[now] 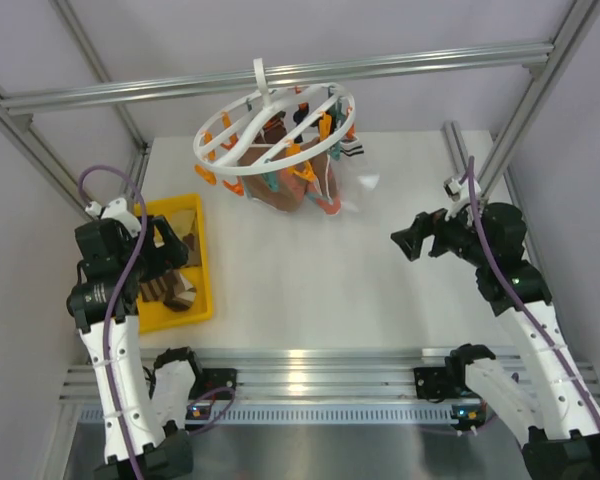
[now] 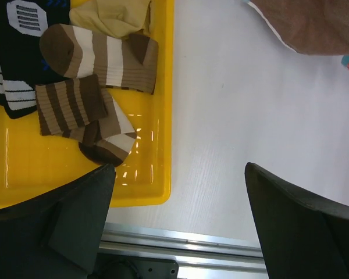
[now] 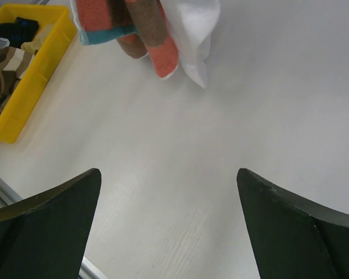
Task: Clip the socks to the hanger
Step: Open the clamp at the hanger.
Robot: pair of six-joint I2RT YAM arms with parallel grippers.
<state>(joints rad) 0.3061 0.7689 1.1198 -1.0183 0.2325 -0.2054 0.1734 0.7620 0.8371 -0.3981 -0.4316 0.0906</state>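
The white ring hanger [image 1: 270,125] with orange and teal clips hangs from the top bar at the back; several socks [image 1: 285,185] hang clipped under it and also show in the right wrist view [image 3: 145,29]. More socks lie in the yellow tray [image 2: 142,192]: brown-and-cream striped ones [image 2: 99,55], a black one [image 2: 20,52] and a tan one [image 2: 113,14]. My left gripper [image 2: 177,174] is open and empty above the tray's near right corner. My right gripper [image 3: 168,177] is open and empty over bare table, right of the hanger [image 1: 415,240].
The yellow tray [image 1: 205,300] sits at the table's left edge. An aluminium rail [image 1: 310,365] runs along the near edge. Frame posts [image 1: 525,120] stand at the back corners.
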